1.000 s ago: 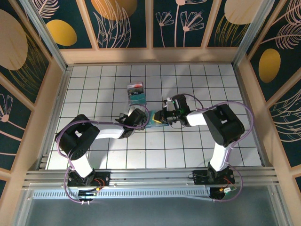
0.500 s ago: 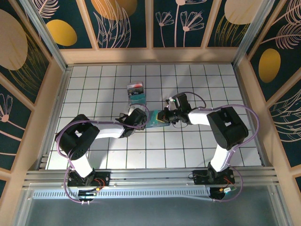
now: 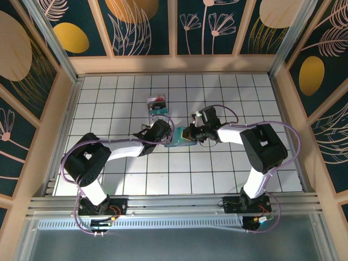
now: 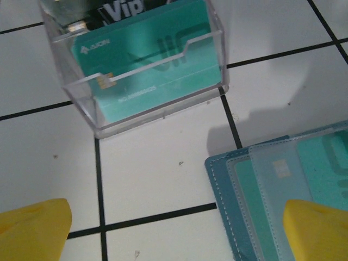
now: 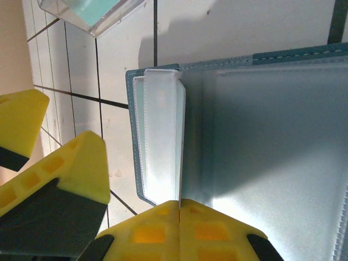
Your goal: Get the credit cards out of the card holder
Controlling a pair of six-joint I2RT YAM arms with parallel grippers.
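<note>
The slate-blue card holder (image 3: 175, 142) lies open on the tiled table between both grippers. In the left wrist view its corner (image 4: 220, 190) shows frosted pockets with teal credit cards (image 4: 247, 206) inside. My left gripper (image 3: 165, 132) hovers open just left of it, yellow fingertips (image 4: 32, 231) spread wide over bare tile, gripper centre (image 4: 176, 223). My right gripper (image 3: 188, 134) is shut (image 5: 179, 205), pinching a thin pale stitched flap (image 5: 160, 141) that stands up from the card holder (image 5: 272, 141). Whether a card sits inside that flap is hidden.
A small clear plastic box (image 3: 157, 107) holding a teal card (image 4: 147, 60) stands just beyond the left gripper. The left gripper's yellow fingers (image 5: 81, 163) sit close beside the holder's left edge. Wooden walls ring the table (image 3: 244, 174).
The right gripper has closed fully on the flap. The left gripper has edged slightly toward the card holder. The holder has barely shifted.
</note>
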